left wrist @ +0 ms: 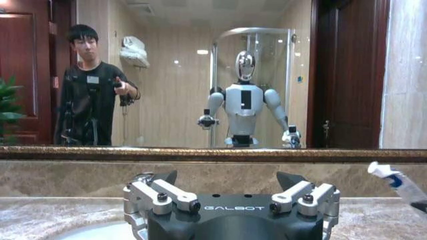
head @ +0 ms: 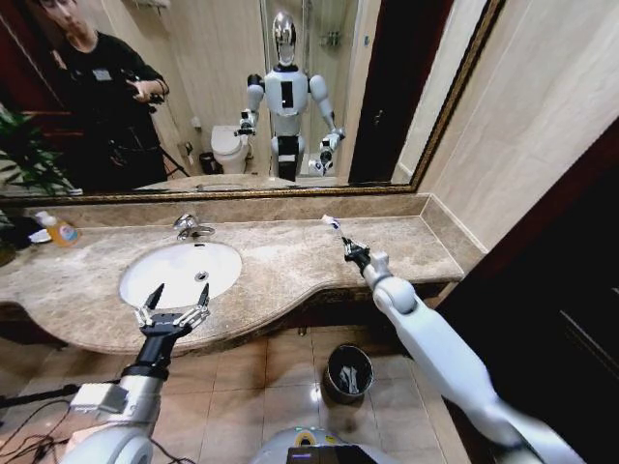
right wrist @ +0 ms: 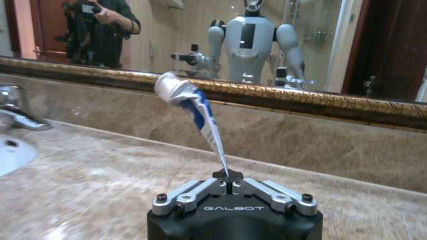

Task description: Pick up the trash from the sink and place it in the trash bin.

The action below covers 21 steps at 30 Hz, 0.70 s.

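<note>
From the head view, the sink (head: 181,273) sits at the left of the marble counter (head: 290,261), with the faucet (head: 191,226) at its far rim. The left gripper (head: 178,294) hovers over the near edge of the sink, its two fingers spread wide and holding nothing. The right gripper (head: 349,250) reaches out over the counter to the right of the sink and pinches a small white-and-blue tube (head: 334,228), which sticks up and away from it, clear of the counter. On the tiled floor, below the counter's near edge and between the two arms, stands the trash bin (head: 349,373), with a few pale pieces already lying inside. A soap bottle (head: 60,230) with orange liquid stands at the far left of the counter.

In the left wrist view, the left gripper (left wrist: 232,186) faces the mirror (left wrist: 200,70), its fingers (left wrist: 163,192) apart and empty. A sliver of the sink (left wrist: 93,231) shows beneath it, and the tube (left wrist: 393,180) appears far off at the right.

In the right wrist view, the right gripper (right wrist: 228,183) is clamped on the flat crimped end of the tube (right wrist: 193,110). The tube leans toward the sink side, cap end up, in front of the mirror's gold frame (right wrist: 267,95). The faucet (right wrist: 17,107) and a bit of the sink (right wrist: 10,152) show at the left.
</note>
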{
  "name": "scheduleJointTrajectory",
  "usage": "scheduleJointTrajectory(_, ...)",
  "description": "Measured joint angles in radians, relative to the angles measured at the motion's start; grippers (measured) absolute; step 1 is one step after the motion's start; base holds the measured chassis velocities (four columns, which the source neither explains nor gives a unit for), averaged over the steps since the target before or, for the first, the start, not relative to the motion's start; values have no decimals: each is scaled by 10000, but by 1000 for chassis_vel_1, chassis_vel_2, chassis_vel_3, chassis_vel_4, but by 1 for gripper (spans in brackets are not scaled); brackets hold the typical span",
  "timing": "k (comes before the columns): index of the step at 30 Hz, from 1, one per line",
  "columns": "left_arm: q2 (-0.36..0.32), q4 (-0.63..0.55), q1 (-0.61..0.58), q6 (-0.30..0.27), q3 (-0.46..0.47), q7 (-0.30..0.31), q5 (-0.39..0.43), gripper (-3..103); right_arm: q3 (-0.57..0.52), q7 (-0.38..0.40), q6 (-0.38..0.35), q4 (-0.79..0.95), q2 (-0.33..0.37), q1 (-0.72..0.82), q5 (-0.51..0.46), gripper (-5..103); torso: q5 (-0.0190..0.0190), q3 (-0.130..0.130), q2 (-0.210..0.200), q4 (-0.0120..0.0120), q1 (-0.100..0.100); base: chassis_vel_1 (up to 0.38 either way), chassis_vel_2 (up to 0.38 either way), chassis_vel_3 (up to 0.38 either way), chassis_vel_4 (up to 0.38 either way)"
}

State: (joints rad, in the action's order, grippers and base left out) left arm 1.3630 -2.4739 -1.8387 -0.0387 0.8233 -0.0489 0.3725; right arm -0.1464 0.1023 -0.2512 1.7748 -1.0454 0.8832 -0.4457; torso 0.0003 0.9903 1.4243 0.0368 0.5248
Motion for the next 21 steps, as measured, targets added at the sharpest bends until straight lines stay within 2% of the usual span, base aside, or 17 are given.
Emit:
scheduleJointTrajectory(5,0,0,0,0,0,0,0,100,-674,179,186,1354,-60,1605,113,0,-2,-1,0,0,0,0,0,0,0)
scheduleJointTrajectory(15,0,0,0,0,0,0,0,100,-1377,126,620,2357,-585,3782,921,0,-4,0,1,-1,0,0,0,0,0)
scheduleJointTrajectory(19,-1,0,0,0,0,1,0,100,-1823,-135,1119,2601,-983,4952,1355,0,-1,0,0,0,2,0,0,0,0)
scheduleJointTrajectory(21,0,0,0,0,0,0,0,100,-2229,-544,1536,2651,-1339,5794,1614,0,-3,0,0,-1,1,0,0,0,0)
